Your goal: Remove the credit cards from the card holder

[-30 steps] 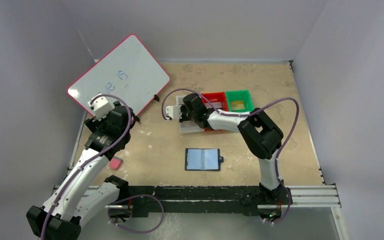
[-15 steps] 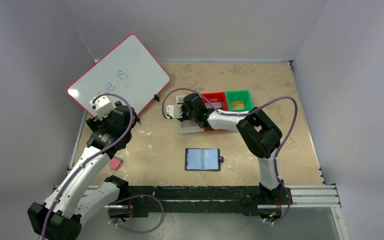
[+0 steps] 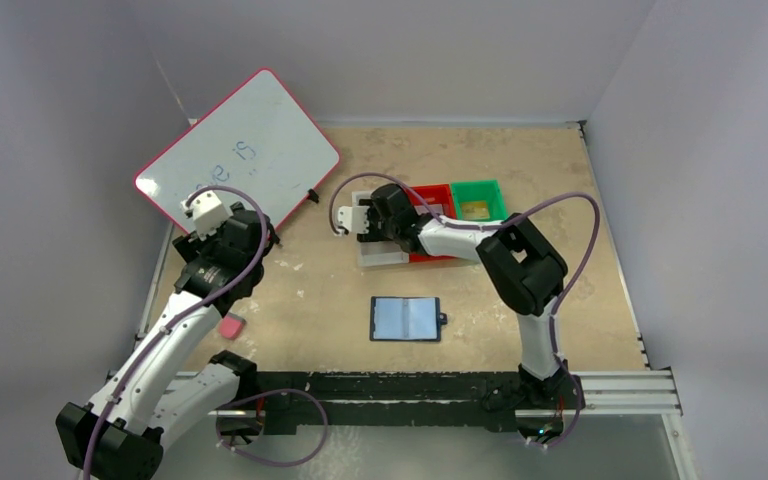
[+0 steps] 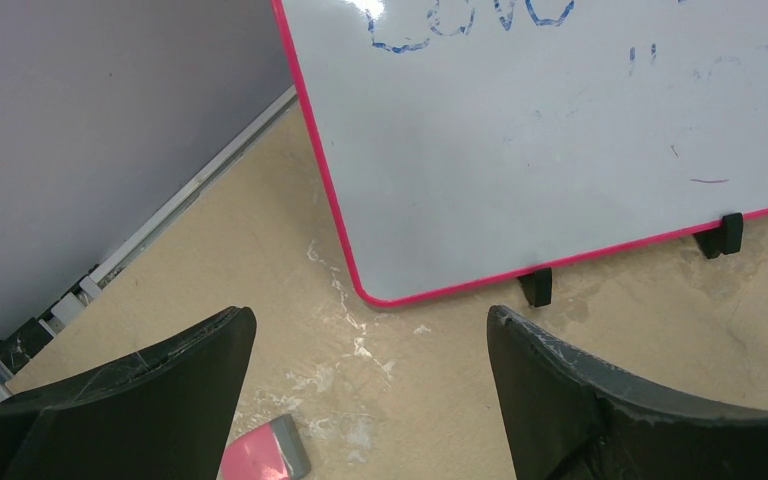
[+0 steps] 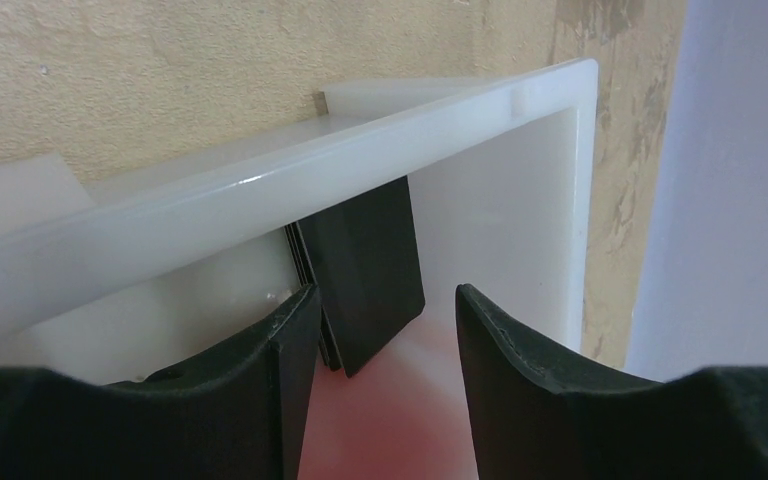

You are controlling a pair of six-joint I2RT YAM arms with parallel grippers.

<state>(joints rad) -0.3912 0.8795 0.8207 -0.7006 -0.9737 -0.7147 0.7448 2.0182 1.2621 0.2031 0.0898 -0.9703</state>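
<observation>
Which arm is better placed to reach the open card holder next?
Probably the right. Its claw hangs open over the white bin, just beyond the card holder. The left claw, also open, points at the whiteboard on the far left, away from the holder.

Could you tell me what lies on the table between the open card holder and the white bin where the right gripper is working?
Nothing: in the top external view, only bare tan tabletop separates the card holder from the white bin.
</observation>
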